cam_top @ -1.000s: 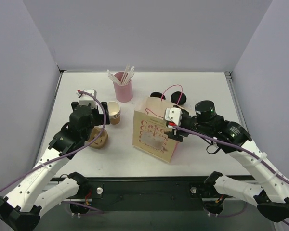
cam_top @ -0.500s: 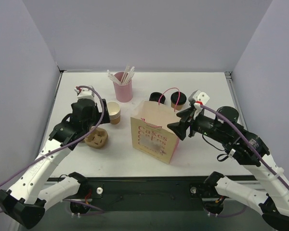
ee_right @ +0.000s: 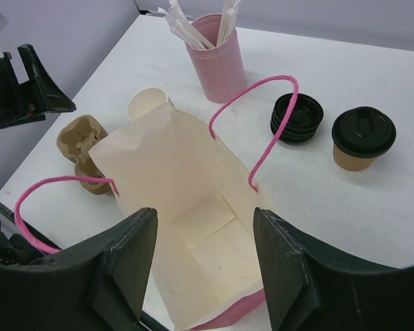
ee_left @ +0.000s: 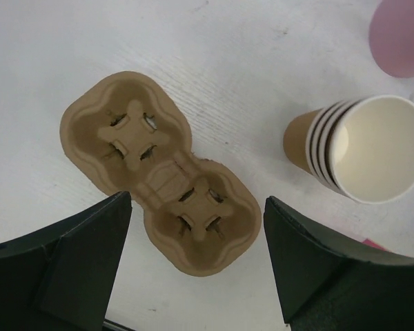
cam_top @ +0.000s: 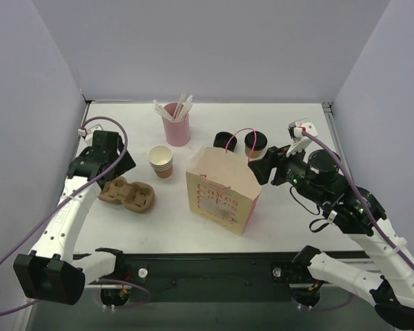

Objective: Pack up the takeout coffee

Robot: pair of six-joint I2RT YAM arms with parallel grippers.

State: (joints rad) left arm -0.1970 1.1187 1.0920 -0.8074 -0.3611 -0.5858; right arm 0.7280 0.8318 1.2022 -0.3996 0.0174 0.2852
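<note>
The takeout coffee (cam_top: 255, 143), a brown paper cup with a black lid, stands behind the bag at the back right; it also shows in the right wrist view (ee_right: 362, 138). The pink-and-cream paper bag (cam_top: 221, 189) stands upright and open in the middle, and its inside (ee_right: 159, 172) is empty. My right gripper (cam_top: 263, 167) is open and empty, above and just right of the bag's mouth (ee_right: 203, 214). My left gripper (cam_top: 119, 164) is open and empty, above the pulp cup carrier (ee_left: 196, 201).
The brown pulp cup carrier (cam_top: 127, 194) lies left of the bag (ee_left: 159, 172). A stack of open paper cups (cam_top: 161, 161) stands behind it. A pink cup of straws (cam_top: 176, 124) is at the back. A stack of black lids (cam_top: 225, 141) sits left of the coffee.
My right gripper has left the bag's upper edge and drawn back to the right. My left arm has moved slightly to the left and down, still over the carrier.
</note>
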